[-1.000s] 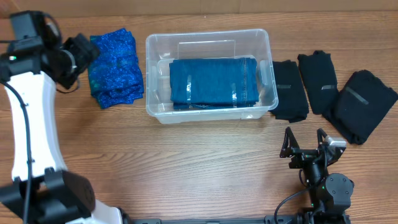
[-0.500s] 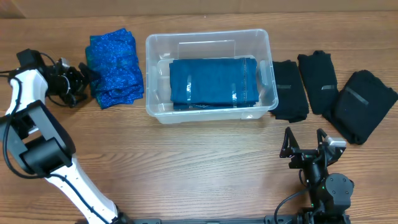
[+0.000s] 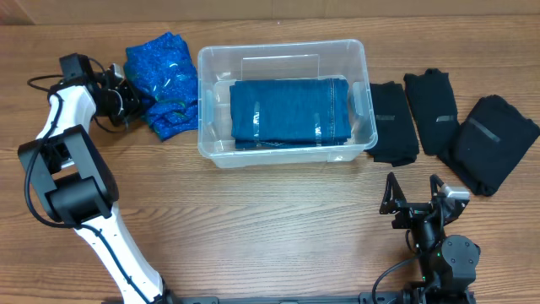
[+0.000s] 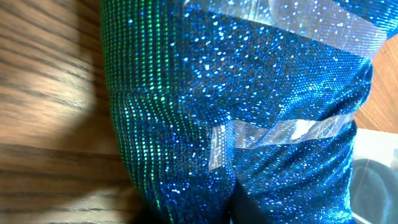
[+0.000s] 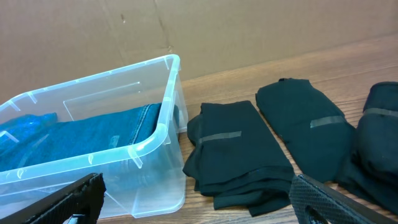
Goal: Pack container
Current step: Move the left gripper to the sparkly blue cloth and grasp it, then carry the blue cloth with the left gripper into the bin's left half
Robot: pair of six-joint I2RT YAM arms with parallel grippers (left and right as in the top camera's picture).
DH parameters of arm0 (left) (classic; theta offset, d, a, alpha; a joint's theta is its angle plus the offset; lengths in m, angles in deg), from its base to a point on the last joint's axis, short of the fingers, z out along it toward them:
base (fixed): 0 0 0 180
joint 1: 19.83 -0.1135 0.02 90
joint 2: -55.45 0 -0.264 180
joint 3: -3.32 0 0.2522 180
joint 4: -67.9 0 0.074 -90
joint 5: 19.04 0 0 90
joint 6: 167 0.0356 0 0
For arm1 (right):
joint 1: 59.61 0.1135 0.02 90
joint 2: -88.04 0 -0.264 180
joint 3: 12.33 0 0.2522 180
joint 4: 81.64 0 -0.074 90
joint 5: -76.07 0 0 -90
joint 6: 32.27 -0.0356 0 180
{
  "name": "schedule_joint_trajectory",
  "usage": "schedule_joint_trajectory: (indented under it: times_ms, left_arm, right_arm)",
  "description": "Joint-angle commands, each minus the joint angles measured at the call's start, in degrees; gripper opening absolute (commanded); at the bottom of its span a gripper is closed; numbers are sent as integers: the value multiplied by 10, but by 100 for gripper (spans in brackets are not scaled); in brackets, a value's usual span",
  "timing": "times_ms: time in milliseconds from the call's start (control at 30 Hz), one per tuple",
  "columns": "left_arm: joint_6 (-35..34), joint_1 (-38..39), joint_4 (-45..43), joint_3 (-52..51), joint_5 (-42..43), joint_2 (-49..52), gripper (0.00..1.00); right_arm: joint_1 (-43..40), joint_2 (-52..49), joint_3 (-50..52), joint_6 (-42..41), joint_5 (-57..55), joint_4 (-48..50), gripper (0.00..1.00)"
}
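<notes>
Left gripper (image 3: 125,100) pinches the sparkly blue bundle (image 3: 164,80) at the container's (image 3: 205,101) nine o'clock. Right gripper (image 3: 413,196) sits at five o'clock, jaws spread wide.

The left arm reaches down to the table, the left gripper (image 3: 129,100) pointing mostly downward with jaws closing on the blue bundle; the right gripper (image 3: 413,182) sits low, fingers spread wide.
</notes>
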Motion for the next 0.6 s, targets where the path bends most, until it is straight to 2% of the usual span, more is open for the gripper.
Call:
schedule_joint_trajectory:
  times_ms: [0,133,367,400,500,567]
  left_arm:
    - [50,2,18,4,-6,6,4]
    - [86,-1,72,5,-3,-71,4]
    - [86,3,178,28,42,-340,4]
    - [84,11,195,30,57,-400,4]
    - [75,32,205,30,98,-470,4]
    - [58,76,202,30,106,-513,4]
  right_arm:
    - [-2,5,2,0,-1,4,100]
    - [-2,5,2,0,-1,4,100]
    - [-2,5,2,0,-1,4,100]
    - [-2,5,2,0,-1,4,100]
    - [-2,5,2,0,-1,4,100]
    - [-2,5,2,0,-1,4,100]
